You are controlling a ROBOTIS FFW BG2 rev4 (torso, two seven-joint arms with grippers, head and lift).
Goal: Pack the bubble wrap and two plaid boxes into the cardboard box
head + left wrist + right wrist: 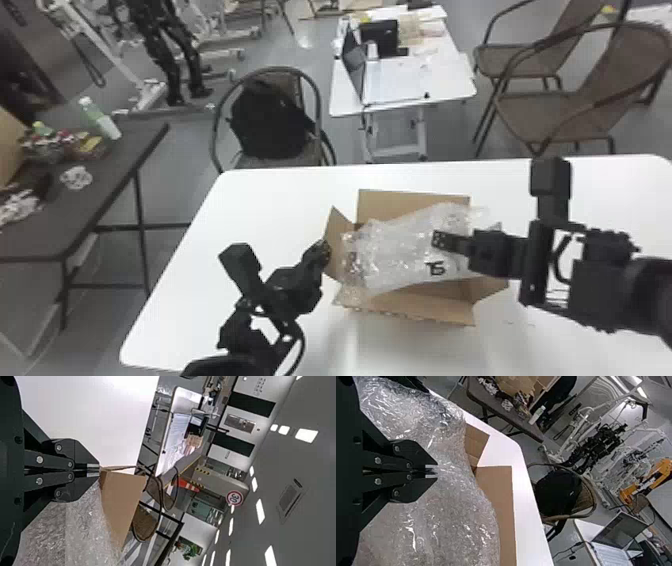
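In the head view, the bubble wrap (395, 250) hides most of the cardboard box's (415, 307) inside; what lies beneath cannot be told. The right pincer (434, 240) covers a patch of wrap. Small items (52, 145) on the dark table (117, 167) blur together.

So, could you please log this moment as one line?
cardboard box: open | bubble wrap: lying across box opening | left tool: at box's left flap | right tool: over bubble wrap

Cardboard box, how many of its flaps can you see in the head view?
4: the far flap, the near flap, the left flap, and the right flap, partly hidden by the right pincer.
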